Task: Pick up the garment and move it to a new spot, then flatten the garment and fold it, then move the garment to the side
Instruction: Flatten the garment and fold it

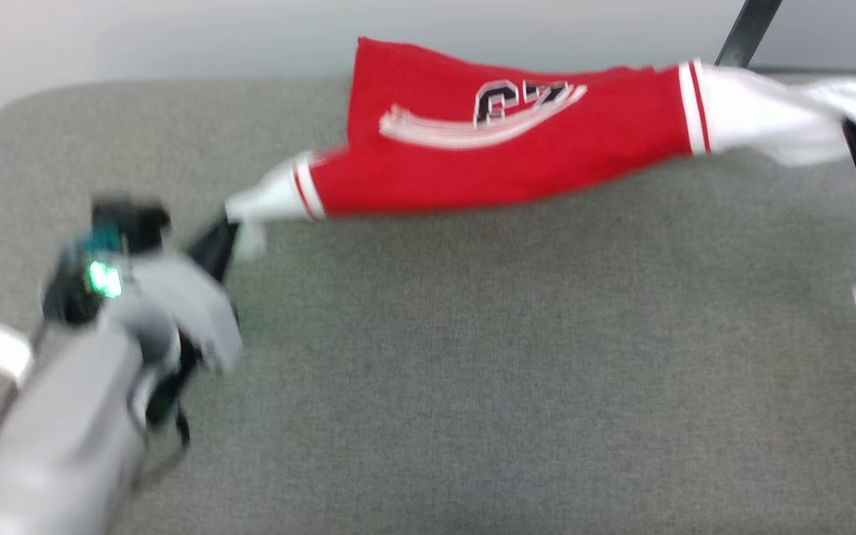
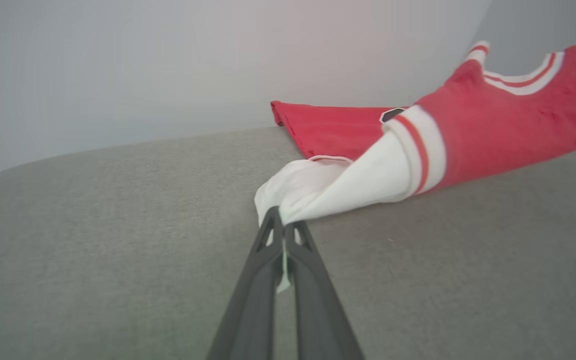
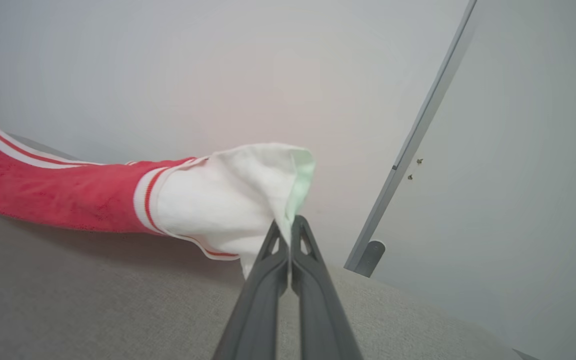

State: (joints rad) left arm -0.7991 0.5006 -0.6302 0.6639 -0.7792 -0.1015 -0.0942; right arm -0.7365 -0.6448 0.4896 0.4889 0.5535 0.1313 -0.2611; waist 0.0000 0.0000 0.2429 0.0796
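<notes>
Red jersey knit with white short sleeves, the T-shirt (image 1: 502,160) is hanging stretched between the two grippers over the far half of the grey fabric-covered surface (image 1: 472,371). Its body is sagging in the middle, and whether its lower edge is brushing the surface or just clearing it cannot be told. The left gripper (image 2: 283,222) is pressing its dark fingers together on the tip of the left white sleeve, held up well above the surface, while the right gripper (image 3: 289,225) is pinching the other white sleeve, higher and far to the right. A black, white-outlined number (image 1: 506,100) is showing creased on the red front. The shirt is looking light, soft and limp, so it is likely to droop and bunch wherever tension is let go, and a thin pinch of sleeve may be creeping loose under a hard pull. Holds at the sleeves or shoulders are suiting it best, spreading it wide for laying flat. The surface is looking woven and slightly napped, probably gripping dragged cloth. A pale plain wall (image 1: 175,37) is standing behind, with a dark slanted bar (image 1: 747,30) at the far right.
</notes>
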